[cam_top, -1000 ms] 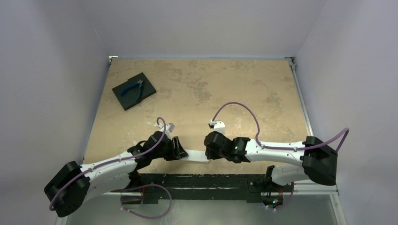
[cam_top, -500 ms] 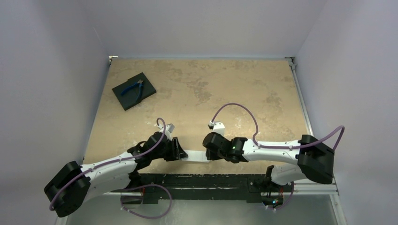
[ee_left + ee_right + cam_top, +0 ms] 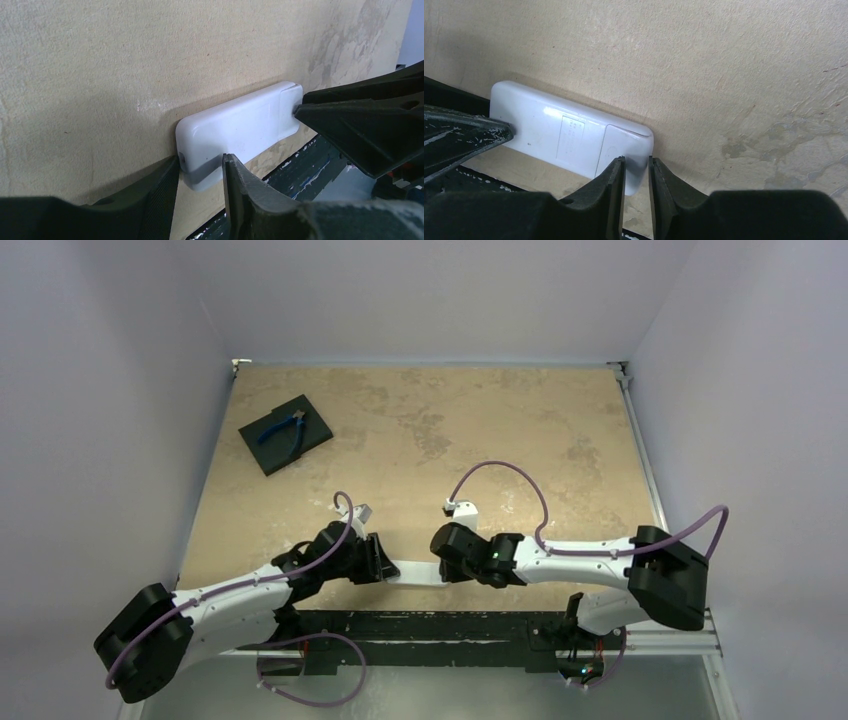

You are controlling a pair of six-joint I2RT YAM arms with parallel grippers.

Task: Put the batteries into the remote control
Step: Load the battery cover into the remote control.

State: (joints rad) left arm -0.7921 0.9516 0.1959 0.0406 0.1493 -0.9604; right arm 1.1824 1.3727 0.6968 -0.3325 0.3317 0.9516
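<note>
The white remote control (image 3: pixel 411 573) lies back up along the table's near edge, between my two grippers. My left gripper (image 3: pixel 384 566) has its jaws on either side of the remote's left end (image 3: pixel 235 127), with both pads against it (image 3: pixel 200 167). My right gripper (image 3: pixel 437 564) is closed narrowly on the corner of the opposite end, by the battery cover (image 3: pixel 621 145), which reaches in between its pads (image 3: pixel 636 162). The batteries are out of view.
A black square pad (image 3: pixel 318 421) with blue-handled pliers (image 3: pixel 283 429) on it sits at the far left of the tan table (image 3: pixel 500 430). Just below the remote, the table's near edge meets the black mounting rail (image 3: pixel 420 625).
Both grippers have narrowed onto the remote's ends. The right arm's elbow has shifted a little to the left. The remote has not moved.
</note>
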